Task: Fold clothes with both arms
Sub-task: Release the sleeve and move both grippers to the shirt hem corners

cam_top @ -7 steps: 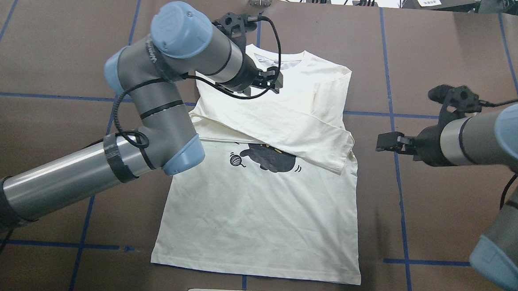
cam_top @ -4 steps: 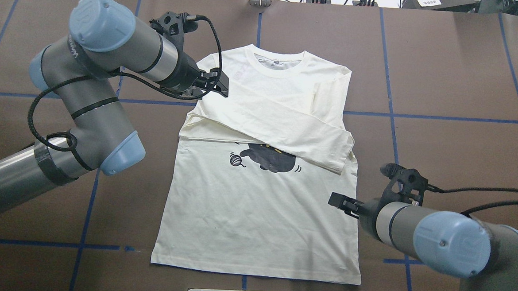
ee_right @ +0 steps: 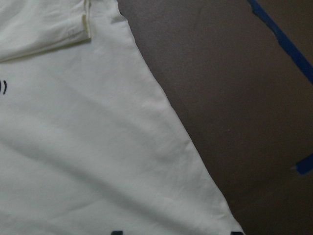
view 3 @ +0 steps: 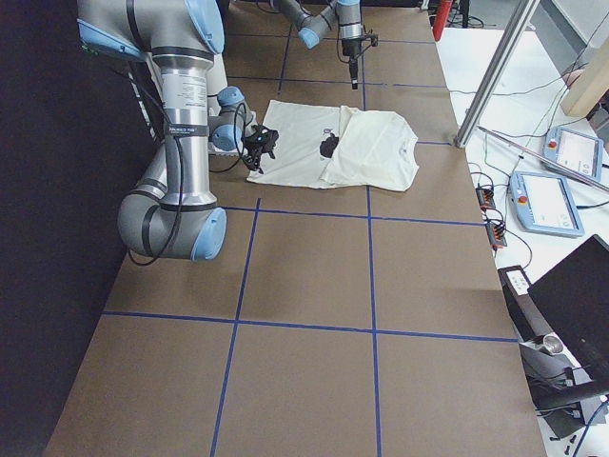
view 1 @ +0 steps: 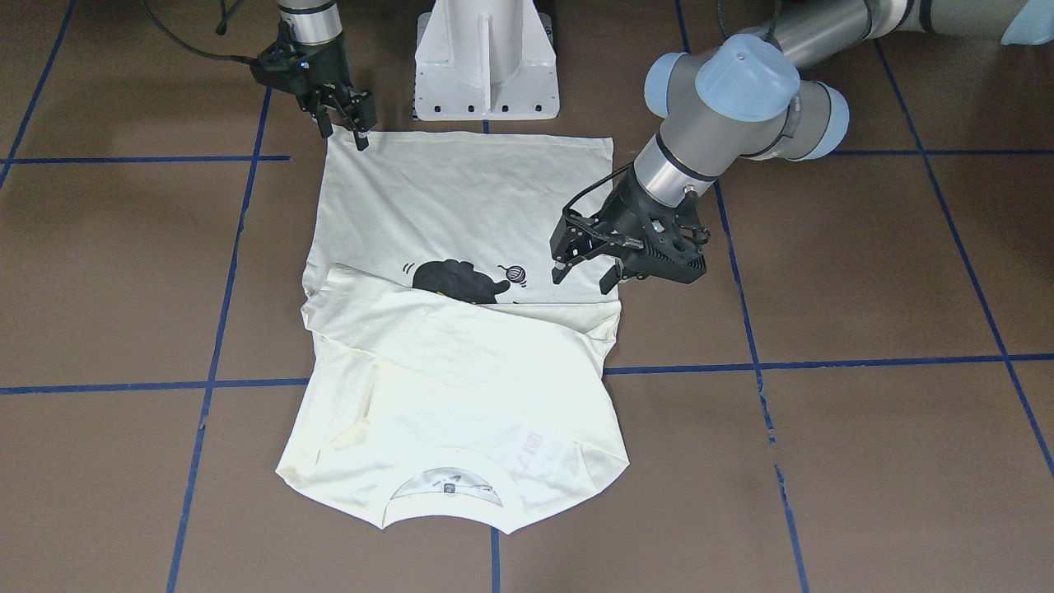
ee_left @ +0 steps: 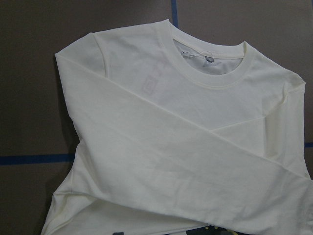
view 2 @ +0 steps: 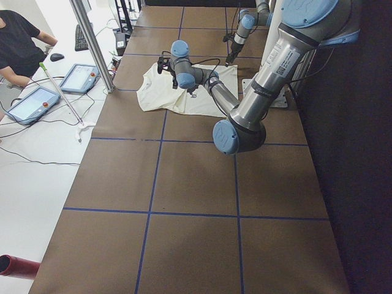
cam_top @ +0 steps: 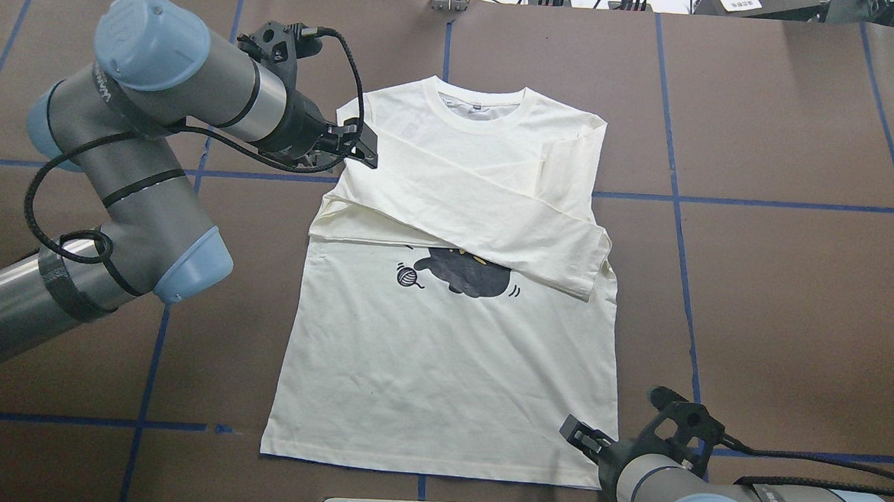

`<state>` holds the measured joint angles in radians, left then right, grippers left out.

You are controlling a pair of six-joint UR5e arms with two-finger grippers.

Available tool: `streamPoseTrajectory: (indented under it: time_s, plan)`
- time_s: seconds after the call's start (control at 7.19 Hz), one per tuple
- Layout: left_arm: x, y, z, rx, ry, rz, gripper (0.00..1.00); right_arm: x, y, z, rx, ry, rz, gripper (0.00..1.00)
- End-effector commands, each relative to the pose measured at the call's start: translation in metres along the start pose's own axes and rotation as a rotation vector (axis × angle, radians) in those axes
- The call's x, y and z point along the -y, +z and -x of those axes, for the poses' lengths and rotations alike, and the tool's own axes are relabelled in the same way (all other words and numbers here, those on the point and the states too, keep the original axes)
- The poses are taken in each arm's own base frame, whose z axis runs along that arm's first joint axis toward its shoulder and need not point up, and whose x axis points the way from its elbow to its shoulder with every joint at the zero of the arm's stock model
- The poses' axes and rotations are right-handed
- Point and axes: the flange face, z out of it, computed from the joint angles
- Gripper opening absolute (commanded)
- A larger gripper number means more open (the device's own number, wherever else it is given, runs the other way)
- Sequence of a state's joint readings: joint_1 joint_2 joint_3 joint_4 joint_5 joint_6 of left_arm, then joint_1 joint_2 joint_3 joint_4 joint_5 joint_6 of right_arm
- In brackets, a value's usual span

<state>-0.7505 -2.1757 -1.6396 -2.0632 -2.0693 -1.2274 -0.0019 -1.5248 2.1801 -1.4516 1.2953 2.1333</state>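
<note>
- My shirt (cam_top: 449,358) lies flat and print side up on the brown table (cam_top: 781,299). Its ribbed neckline (cam_top: 479,103) points away from me and its hem (cam_top: 435,471) lies nearest my base.
- Both sleeves are folded across the chest. The top sleeve (cam_top: 494,223) runs slantwise, and its cuff ends near the shirt's edge on my right.
- That sleeve covers the top of the black cat graphic (cam_top: 465,276). The yarn ball (cam_top: 409,276) just beside the cat is in plain sight.
- My left gripper (view 1: 583,278) is spread wide with nothing between the jaws. It hangs over the shirt's edge on my left, close to where the sleeve fold begins.
- My left wrist camera looks down on the neckline and the crossed sleeves from some height — so the gripper is above the cloth, not in it.
- My right gripper (view 1: 343,134) is also spread, with nothing held, and sits at the hem corner on my right.
- My right wrist camera shows the shirt's side edge running to that corner, with my two dark fingertips (ee_right: 237,233) apart at the bottom of the view. I cannot tell whether they touch the fabric.
- Blue tape lines (cam_top: 794,205) divide the table into squares — one of them passes under the shirt at chest level.
- The white pedestal (view 1: 486,58) stands just beyond the hem, between my two arms.
</note>
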Motion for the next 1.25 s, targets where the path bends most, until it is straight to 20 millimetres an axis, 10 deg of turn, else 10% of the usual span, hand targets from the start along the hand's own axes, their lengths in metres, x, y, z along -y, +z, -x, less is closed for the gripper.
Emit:
streamPoseTrajectory:
  time_s: [0.0,0.56,0.97,1.11]
  plan:
    - [0.000,-0.001,0.000,-0.001,0.000,-0.001,0.73,-0.017,0.005,-0.014,-0.055,-0.014,-0.004,0.75]
    - [0.004,-0.002,0.003,0.004,-0.007,-0.006,0.73,-0.026,0.015,-0.033,-0.103,-0.047,-0.005,0.61]
    - [0.005,-0.003,0.002,0.003,-0.011,-0.008,0.73,-0.028,0.013,-0.035,-0.107,-0.051,0.003,0.02]
    - [0.005,-0.003,0.004,0.005,-0.015,-0.008,0.74,-0.030,0.013,-0.036,-0.109,-0.055,0.006,0.00]
